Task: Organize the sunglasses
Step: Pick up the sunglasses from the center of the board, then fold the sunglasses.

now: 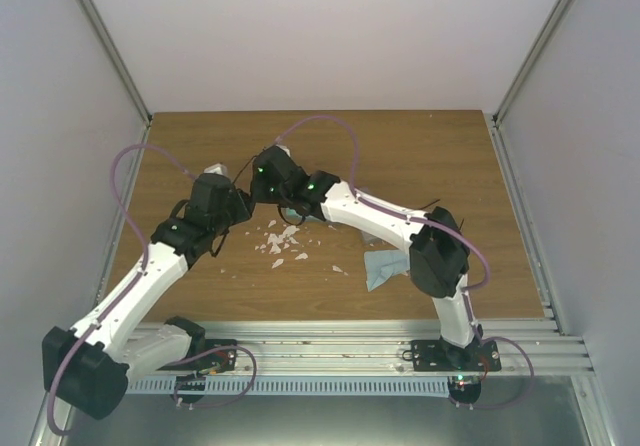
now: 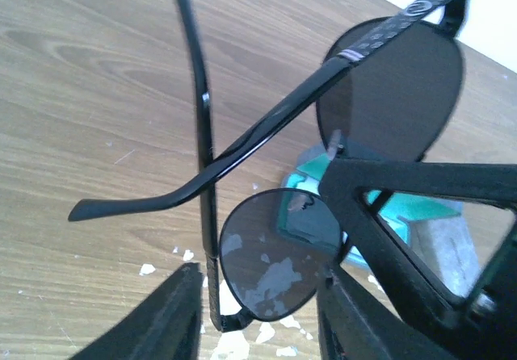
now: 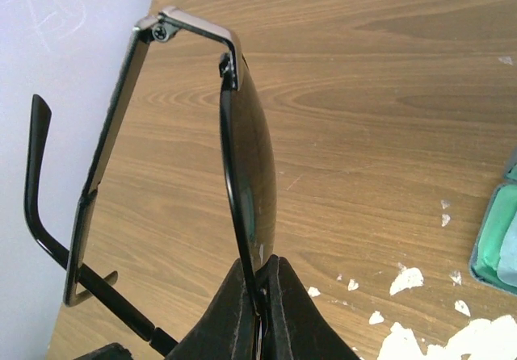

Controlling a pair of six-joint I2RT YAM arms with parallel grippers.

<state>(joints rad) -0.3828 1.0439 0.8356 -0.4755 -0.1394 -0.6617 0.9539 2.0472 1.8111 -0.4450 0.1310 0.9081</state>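
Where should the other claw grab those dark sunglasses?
Likely the temple arm of the sunglasses, closing across its thin width from the left: it sticks out free, whereas the right end effector pinches one lens rim. The left end effector is open near it.

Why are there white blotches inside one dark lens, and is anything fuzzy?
Left wrist view: the lower lens of the sunglasses is see-through, so the white flecks on the table show dimmed behind it; the black jaws at the bottom are very close and look soft. Right wrist view: the lens is edge-on and sharp. Top external view: even light, only faint shadows.
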